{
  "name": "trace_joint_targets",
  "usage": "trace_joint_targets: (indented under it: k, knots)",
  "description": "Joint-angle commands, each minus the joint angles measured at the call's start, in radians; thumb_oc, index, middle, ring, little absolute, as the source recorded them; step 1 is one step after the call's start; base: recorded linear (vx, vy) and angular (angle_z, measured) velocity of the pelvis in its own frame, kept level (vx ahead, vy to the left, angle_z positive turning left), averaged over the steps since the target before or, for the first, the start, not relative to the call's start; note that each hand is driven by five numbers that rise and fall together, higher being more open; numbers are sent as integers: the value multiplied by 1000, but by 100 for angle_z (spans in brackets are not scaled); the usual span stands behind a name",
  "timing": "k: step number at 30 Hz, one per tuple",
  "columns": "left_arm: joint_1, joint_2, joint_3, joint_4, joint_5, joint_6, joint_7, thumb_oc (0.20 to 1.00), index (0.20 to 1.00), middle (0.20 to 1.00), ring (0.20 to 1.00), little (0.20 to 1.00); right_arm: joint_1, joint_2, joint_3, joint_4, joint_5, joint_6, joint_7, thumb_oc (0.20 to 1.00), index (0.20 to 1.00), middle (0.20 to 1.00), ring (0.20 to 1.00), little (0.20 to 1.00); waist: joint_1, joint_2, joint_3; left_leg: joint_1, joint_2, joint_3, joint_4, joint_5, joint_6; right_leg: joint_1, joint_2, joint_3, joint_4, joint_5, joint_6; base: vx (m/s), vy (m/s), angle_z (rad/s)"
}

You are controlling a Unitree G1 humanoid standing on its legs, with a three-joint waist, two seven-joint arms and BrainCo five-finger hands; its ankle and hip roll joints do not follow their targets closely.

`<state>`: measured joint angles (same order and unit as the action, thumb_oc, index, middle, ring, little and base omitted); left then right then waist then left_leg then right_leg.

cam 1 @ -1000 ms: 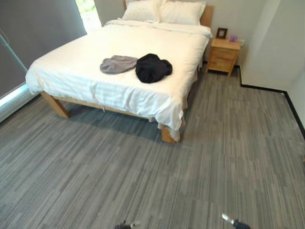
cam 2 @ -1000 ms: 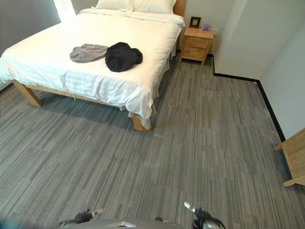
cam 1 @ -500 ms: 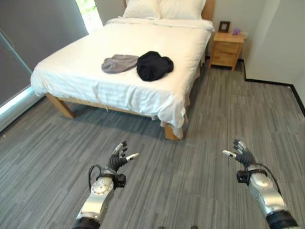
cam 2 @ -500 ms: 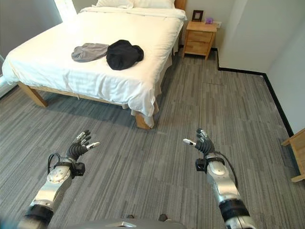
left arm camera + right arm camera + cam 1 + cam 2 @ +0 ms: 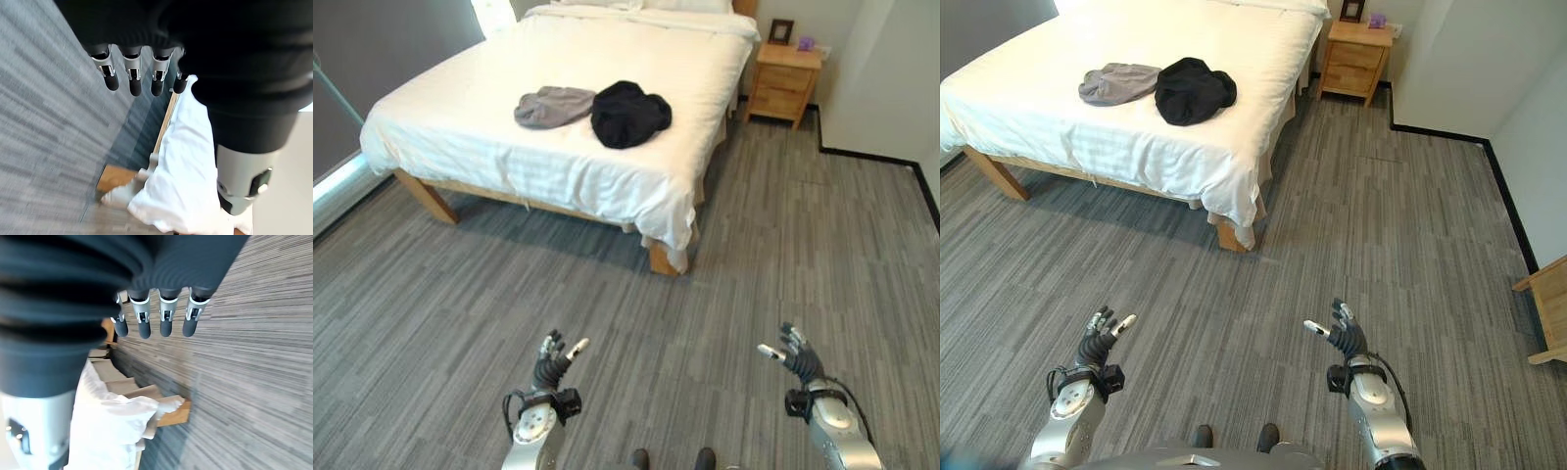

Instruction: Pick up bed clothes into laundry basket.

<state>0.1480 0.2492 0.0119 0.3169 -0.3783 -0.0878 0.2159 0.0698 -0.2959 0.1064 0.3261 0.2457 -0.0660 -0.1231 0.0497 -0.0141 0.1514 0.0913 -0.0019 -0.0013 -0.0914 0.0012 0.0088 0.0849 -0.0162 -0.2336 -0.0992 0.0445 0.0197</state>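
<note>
On the bed [image 5: 489, 117] lie two clothes — a black garment [image 5: 628, 114] near its middle and a grey one [image 5: 553, 105] touching it on the left. Beside the bed's head stands a nightstand [image 5: 785, 83]. Well before the bed, over the carpet [image 5: 460, 294], the left hand [image 5: 551, 367] and right hand [image 5: 795, 358] hover, fingers spread wide, holding nothing.

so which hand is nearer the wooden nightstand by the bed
Right. The right hand is over the floor straight below the wooden nightstand; the left hand is farther across.
</note>
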Motion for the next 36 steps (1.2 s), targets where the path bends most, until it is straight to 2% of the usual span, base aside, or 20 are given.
trace_joint_targets:
  k: [1,3,4,5,7,8,11,12,14,15,16,19,22,24,25,27,28,31,32,36]
  knots:
    - [-78,80,32,-53,40,-100,51,1000,1000,1000,1000,1000,-70,-12,8,-54,39,-83,-11,1000,1000,1000,1000,1000,41,-31,-5,-45,-3,-44,28,0,-30,-14,-159,81,124,-53,158,59,181,-18]
    - [-95,104,47,-51,72,-98,62,1000,1000,1000,1000,1000,-75,-2,12,-72,69,-89,-1,1000,1000,1000,1000,1000,42,-26,15,-45,-21,-54,49,-22,-3,-83,-188,102,294,-16,168,95,262,-16]
    - [-96,106,50,-53,81,-93,66,1000,1000,1000,1000,1000,-67,3,13,-93,76,-91,3,1000,1000,1000,1000,1000,40,-28,22,-42,-32,-57,58,-30,10,-125,-203,116,380,32,167,136,406,5]
    - [-95,106,56,-63,69,-91,67,1000,1000,1000,1000,1000,-63,10,21,-109,81,-91,8,1000,1000,1000,1000,1000,31,-4,51,-23,-37,-59,74,-47,38,-202,-228,112,570,136,158,155,361,23]
    - [-86,104,63,-74,63,-86,64,1000,1000,1000,1000,1000,-48,15,23,-131,88,-90,19,1000,1000,1000,1000,1000,18,14,74,-3,-26,-70,88,-67,47,-291,-210,117,678,116,152,275,243,32]
    - [-89,101,60,-72,70,-86,62,1000,1000,1000,1000,1000,-42,16,17,-131,91,-86,25,1000,1000,1000,1000,1000,1,13,81,28,-19,-81,84,-81,41,-370,-183,104,639,68,145,301,66,17]
    - [-86,98,54,-76,66,-84,50,1000,1000,1000,1000,1000,-21,11,2,-136,106,-85,31,1000,1000,1000,1000,1000,-32,12,85,101,-10,-120,64,-118,24,-412,-145,91,515,33,141,435,-48,16]
    - [-97,97,49,-64,72,-81,40,1000,1000,1000,1000,1000,2,10,-17,-136,122,-94,30,1000,1000,1000,1000,1000,-65,-8,79,159,-13,-165,46,-141,5,-455,-117,106,323,58,154,511,-117,54]
    - [-96,96,49,-63,72,-81,39,1000,1000,1000,1000,1000,4,9,-17,-136,122,-94,30,1000,1000,1000,1000,1000,-69,6,83,171,4,-169,40,-144,2,-432,-104,92,302,63,152,487,-106,79]
    - [-111,93,35,-45,97,-80,29,1000,1000,1000,1000,1000,20,12,-28,-121,131,-92,29,1000,1000,1000,1000,1000,-115,6,70,248,33,-231,33,-178,-24,-469,-76,110,114,125,184,585,-124,76]
    - [-111,93,35,-45,97,-80,29,1000,1000,1000,1000,1000,20,12,-28,-121,131,-92,29,1000,1000,1000,1000,1000,-115,7,71,249,35,-231,33,-179,-24,-467,-76,109,113,125,183,737,-169,91]
    - [-98,73,17,-51,95,-78,18,1000,1000,1000,1000,1000,29,-1,-25,-134,122,-85,42,1000,1000,1000,1000,1000,-115,17,39,255,60,-243,131,-131,-58,-429,-62,108,198,117,146,443,-105,80]
    - [-93,43,7,-57,32,-85,11,1000,1000,1000,1000,1000,9,-22,-29,-147,164,-94,31,1000,1000,1000,1000,1000,-114,21,25,121,67,-184,493,115,-150,-332,-45,84,225,67,95,541,-195,51]
    - [-103,51,-6,-71,33,-83,6,1000,1000,1000,1000,1000,-8,-33,-23,-134,210,-109,35,1000,1000,1000,1000,1000,-82,-28,61,-54,26,-123,801,164,-148,-234,-63,81,198,30,49,447,-328,65]
    - [-113,51,-6,-77,30,-80,13,1000,1000,1000,1000,1000,-20,-44,-25,-129,201,-103,21,1000,1000,1000,1000,1000,-62,-37,79,-98,38,-79,832,132,-123,-190,-54,78,187,9,35,393,-323,16]
    - [-124,43,-15,-98,-8,-79,-2,1000,1000,1000,1000,1000,-37,-69,-50,-119,182,-96,-8,1000,1000,1000,1000,1000,-5,-57,95,-270,105,11,734,86,-91,-71,-62,80,130,-31,37,502,-230,-44]
    - [-124,43,-15,-98,-8,-79,-1,1000,1000,1000,1000,1000,-37,-69,-51,-119,182,-95,-8,1000,1000,1000,1000,1000,-5,-60,94,-271,102,13,730,91,-90,-73,-65,80,128,-29,38,467,-99,-25]
    - [-127,44,-34,-96,-3,-87,-7,1000,1000,1000,1000,1000,-28,-65,-70,-139,184,-106,-7,1000,1000,1000,1000,1000,12,-47,71,-296,167,66,449,92,-101,-18,-67,68,101,-63,60,486,114,9]
    - [-120,33,-44,-94,-16,-89,-10,1000,1000,1000,1000,1000,-25,-73,-80,-151,164,-107,-7,1000,1000,1000,1000,1000,38,-31,53,-283,158,25,213,127,-115,40,-61,84,69,-88,77,506,185,-21]
    - [-102,30,-40,-100,2,-86,-14,1000,1000,1000,1000,1000,-39,-72,-83,-160,130,-108,-2,1000,1000,1000,1000,1000,55,-18,31,-261,132,-63,94,183,-152,100,-63,114,53,-115,92,356,145,-26]
